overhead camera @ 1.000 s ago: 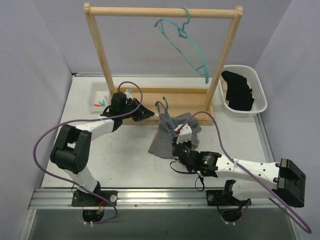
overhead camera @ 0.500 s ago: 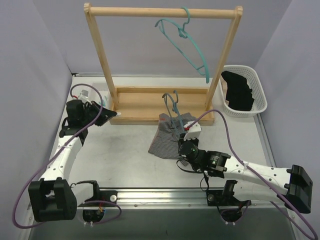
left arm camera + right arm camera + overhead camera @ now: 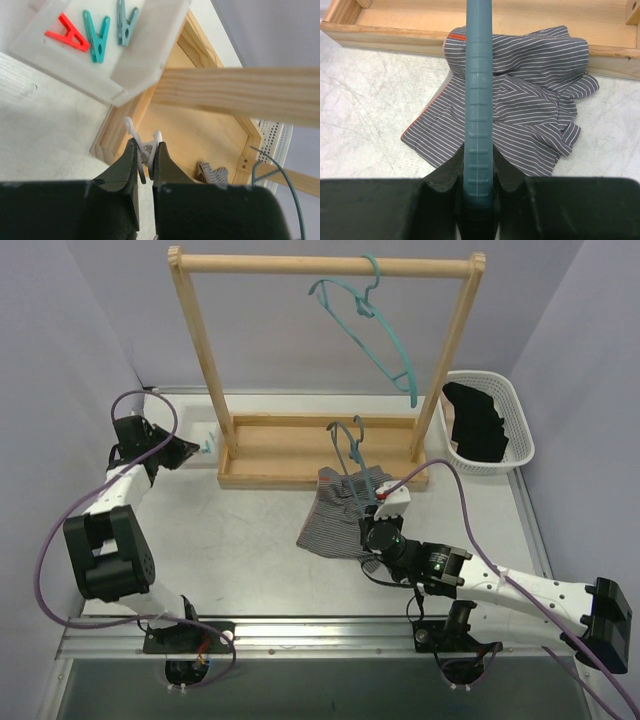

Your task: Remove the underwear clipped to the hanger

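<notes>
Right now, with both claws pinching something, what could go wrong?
1. The left gripper pinches the white clip by one end and seems short of the tray; released here, it would likely miss.
2. The right gripper holds the hanger by its thin bar over the striped underwear; the hanger may twist in the grip or snag the cloth.

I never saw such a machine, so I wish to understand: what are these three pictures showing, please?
These are two robot arms bolted to a table. One picture looks down from above; the other two come from cameras on each wrist. The left gripper is shut on a white clothes peg, near a tray holding three pegs. The right gripper is shut on a blue-grey hanger. Grey striped underwear lies on the table beneath it. Black underwear sits in a white basket.
</notes>
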You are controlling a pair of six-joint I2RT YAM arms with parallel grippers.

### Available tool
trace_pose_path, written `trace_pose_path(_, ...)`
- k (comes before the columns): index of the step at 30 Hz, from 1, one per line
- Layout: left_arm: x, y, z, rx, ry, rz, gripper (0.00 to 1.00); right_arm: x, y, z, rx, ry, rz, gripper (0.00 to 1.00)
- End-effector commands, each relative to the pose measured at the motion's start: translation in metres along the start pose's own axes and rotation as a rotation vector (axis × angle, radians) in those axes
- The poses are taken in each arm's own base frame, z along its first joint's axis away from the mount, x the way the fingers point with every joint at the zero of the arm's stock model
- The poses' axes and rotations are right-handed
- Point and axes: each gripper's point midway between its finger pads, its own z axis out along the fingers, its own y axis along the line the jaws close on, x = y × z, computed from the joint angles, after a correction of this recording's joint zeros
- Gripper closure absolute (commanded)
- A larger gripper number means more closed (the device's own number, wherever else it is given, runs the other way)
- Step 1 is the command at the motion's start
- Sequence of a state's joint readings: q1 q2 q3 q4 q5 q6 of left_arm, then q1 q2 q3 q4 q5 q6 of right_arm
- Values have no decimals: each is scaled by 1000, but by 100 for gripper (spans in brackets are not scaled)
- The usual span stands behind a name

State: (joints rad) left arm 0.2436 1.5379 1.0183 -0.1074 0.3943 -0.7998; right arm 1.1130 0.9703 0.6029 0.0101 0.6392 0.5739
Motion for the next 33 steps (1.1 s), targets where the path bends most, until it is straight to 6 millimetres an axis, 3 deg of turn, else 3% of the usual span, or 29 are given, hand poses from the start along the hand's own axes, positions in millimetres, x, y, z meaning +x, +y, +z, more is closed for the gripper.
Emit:
trace_pose_path(1, -57, -32, 19, 44, -154, 39, 98, -15, -3, -5, 2, -44, 25, 100)
trace_pose_path(3, -63, -18, 36, -6, -151, 32, 97, -18, -1, -7, -13, -46, 22, 100)
trace_pose_path(4, -75, -27, 39, 10, -182, 45, 98, -17, 1, -8, -27, -39, 22, 100)
trace_pose_path(6, -82, -21, 53, -17, -187, 55, 97, -18, 3, -9, -38, -36, 18, 100)
trace_pose_path(8, -93, -28, 58, -21, -203, 80, 89, -19, 5, -10, -51, -34, 19, 100)
trace_pose_path(9, -93, -23, 66, -34, -191, 83, 70, -21, 7, -11, -57, -36, 16, 100)
trace_pose_path(11, -94, -24, 69, -42, -188, 98, 50, -24, 9, -12, -66, -40, 15, 100)
trace_pose_path(12, -93, -23, 69, -45, -185, 98, 22, -26, 9, -13, -66, -44, 11, 100)
trace_pose_path(13, -93, -24, 68, -42, -188, 101, 7, -25, 8, -14, -60, -34, -3, 100)
trace_pose_path(19, -76, -29, 49, -24, -172, 96, 6, -37, 13, -18, -73, -52, -21, 100)
trace_pose_path(22, -65, -37, 30, -13, -170, 96, 6, -50, 28, -28, -154, -78, -52, 100)
trace_pose_path(23, -66, -48, 16, 7, -189, 102, 6, -60, 31, -35, -184, -98, -48, 100)
trace_pose_path(25, -53, -50, 5, 7, -170, 95, 6, -81, 41, -44, -235, -141, -38, 100)
trace_pose_path(26, -52, -63, -11, 35, -183, 104, 6, -87, 43, -45, -237, -151, -67, 100)
trace_pose_path(27, -46, -66, -18, 43, -177, 106, 6, -106, 49, -52, -255, -175, -60, 100)
trace_pose_path(29, -33, -76, -36, 73, -175, 122, 6, -118, 56, -48, -244, -185, -95, 100)
trace_pose_path(30, -28, -78, -42, 81, -170, 127, 6, -139, 61, -54, -242, -201, -90, 100)
trace_pose_path(32, -17, -81, -59, 105, -169, 147, 6, -147, 69, -43, -210, -170, -131, 100)
trace_pose_path(33, -13, -81, -64, 109, -161, 156, 6, -177, 68, -43, -194, -202, -94, 100)
